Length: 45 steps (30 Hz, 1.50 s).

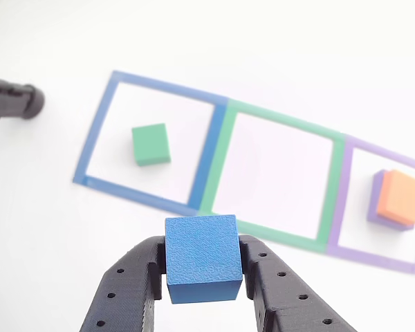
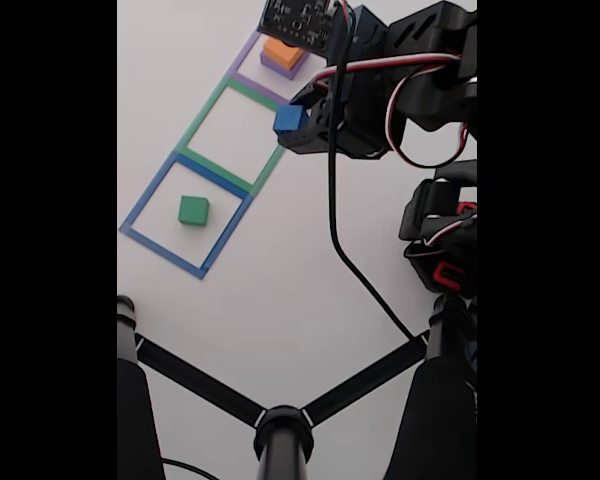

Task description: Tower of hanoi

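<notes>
While the black two-finger gripper (image 1: 202,273) pinches the small matte blue cube (image 1: 201,257) snugly, it's probably lifted, just beside the green taped square outline (image 1: 277,173).

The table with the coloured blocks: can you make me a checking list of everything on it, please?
Surface: white table with three taped square outlines in a row, blue, green and purple.
Job's things: matte green cube inside the blue outline; flat orange block stacked on the flat purple block inside the purple outline; small blue cube held up.
Clutter: nothing seen.
Grippers: black gripper, jaws shut on the small blue cube.
Cables: black cable and red-and-white wires on the arm.
Surroundings: black tripod legs.
</notes>
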Motion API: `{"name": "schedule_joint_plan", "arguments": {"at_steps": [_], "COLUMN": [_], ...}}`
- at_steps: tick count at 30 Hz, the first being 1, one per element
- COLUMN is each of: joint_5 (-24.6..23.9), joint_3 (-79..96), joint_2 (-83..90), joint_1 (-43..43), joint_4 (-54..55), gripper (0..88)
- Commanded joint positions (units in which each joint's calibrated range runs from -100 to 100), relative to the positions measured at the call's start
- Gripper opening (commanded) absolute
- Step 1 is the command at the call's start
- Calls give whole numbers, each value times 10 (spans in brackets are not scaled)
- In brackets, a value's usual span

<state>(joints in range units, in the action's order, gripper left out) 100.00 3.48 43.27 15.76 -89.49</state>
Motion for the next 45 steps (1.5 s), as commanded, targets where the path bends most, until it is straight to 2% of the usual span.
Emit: {"name": "schedule_joint_plan", "arguments": {"at_steps": [1,9,13,17,23,31,38,45], "joint_5": [0,0,0,0,0,0,0,0], "joint_3": [116,385,528,612,671,665,632,587], "joint_2": [51,73,59,12,-77,-242,-337,-397], "joint_1": [14,40,52,66,74,74,81,84], "joint_4": [110,393,599,755,923,1102,1169,1191], "gripper": [21,25,26,27,30,33,35,36]}}
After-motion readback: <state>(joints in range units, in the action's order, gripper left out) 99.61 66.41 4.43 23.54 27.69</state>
